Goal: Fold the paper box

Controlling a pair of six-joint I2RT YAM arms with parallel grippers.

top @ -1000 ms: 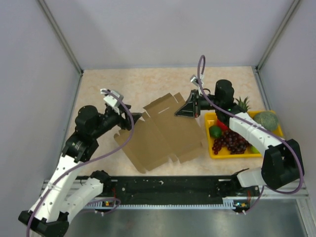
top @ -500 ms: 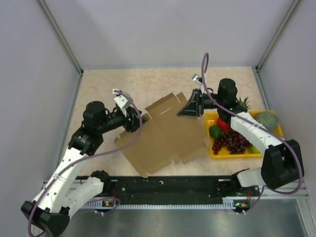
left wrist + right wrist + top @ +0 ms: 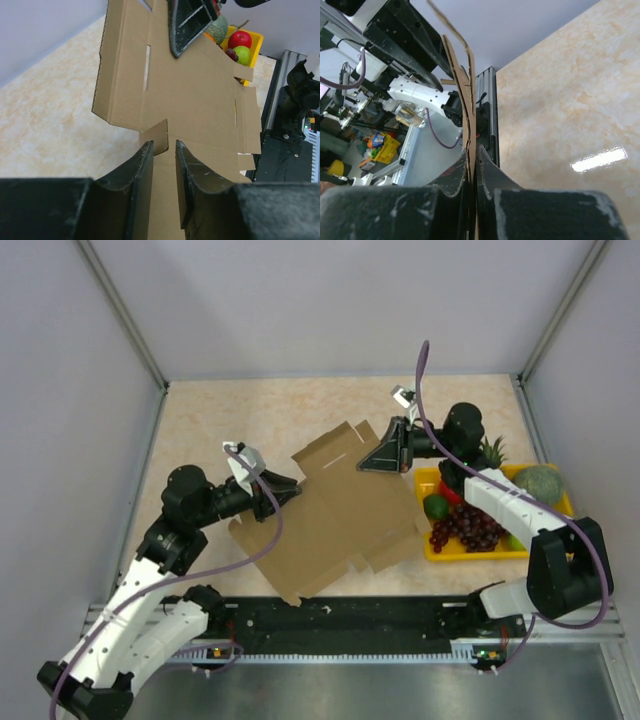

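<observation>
Where the left hand (image 3: pixel 162 147) enters from the bottom of its wrist view, its two fingers (image 3: pixel 142 175) stand a narrow gap apart, not closed. A small tab of the box (image 3: pixel 190 95) sits at their tips, against the left one. Beyond the tab the brown sheet spreads toward the top of the frame, unfolded, with creases and slots.

From above, this hand (image 3: pixel 280 490) sits left of centre at the sheet's left edge. The right hand (image 3: pixel 385 455) sits above and right of centre, clamped on the sheet's upper edge. In its own wrist view the right hand (image 3: pixel 474 150) has its fingers pressed together on the cardboard (image 3: pixel 462 75), which runs edge-on up the frame between them.

The box (image 3: pixel 340 515) lies spread across the middle of the surface (image 3: pixel 220 415), between the two hands. Just beside its right edge is a yellow tray (image 3: pixel 480 555) holding grapes (image 3: pixel 465 525) and other fruit.
</observation>
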